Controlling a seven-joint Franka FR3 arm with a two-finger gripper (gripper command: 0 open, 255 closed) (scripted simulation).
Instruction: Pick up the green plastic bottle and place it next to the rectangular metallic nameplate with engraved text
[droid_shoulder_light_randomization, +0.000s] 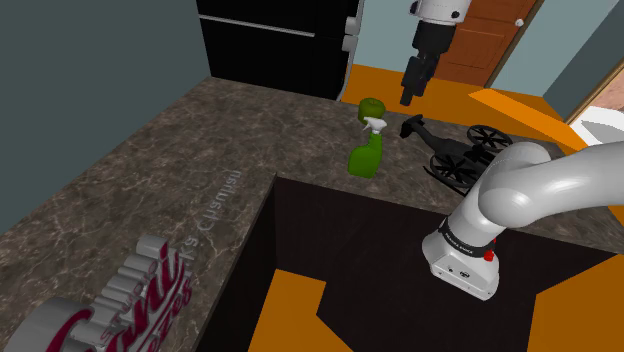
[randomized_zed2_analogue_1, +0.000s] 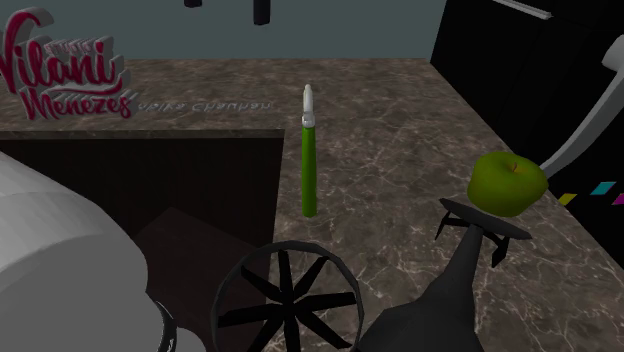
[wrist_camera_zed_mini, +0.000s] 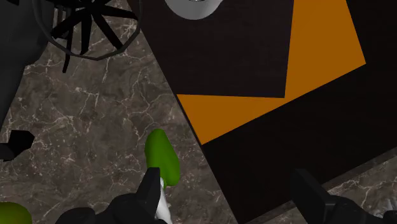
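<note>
Shoulder view: my jaws hang wide open and empty above green bottle, upper centre. Nothing lifted; nameplate well apart, lower left.

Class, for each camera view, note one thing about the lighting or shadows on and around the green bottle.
Shoulder view: the green bottle is evenly lit and casts no clear shadow on the marbled counter. Second exterior view: dim overall; the green apple darkens towards its underside. Wrist view: no glare on bottle or counter.
</note>
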